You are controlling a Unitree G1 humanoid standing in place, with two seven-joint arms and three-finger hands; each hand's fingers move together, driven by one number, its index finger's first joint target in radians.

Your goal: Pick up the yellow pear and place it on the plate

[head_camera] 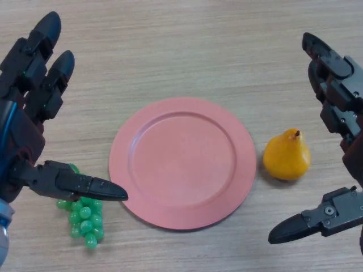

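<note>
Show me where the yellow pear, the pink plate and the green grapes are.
yellow pear [287, 156]: head view, middle of its body.
pink plate [182, 218]: head view, bare near rim.
green grapes [86, 222]: head view, middle of the bunch, below the left hand's thumb.

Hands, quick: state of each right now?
Left hand: open, holding nothing.
Right hand: open, holding nothing; the pear sits untouched.

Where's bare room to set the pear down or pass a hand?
The plate is bare all over. The table is free above the plate, between the left hand and right hand, and along the near edge below the plate. It is crowded beside the plate: grapes at its lower left, pear close to its right rim.
</note>
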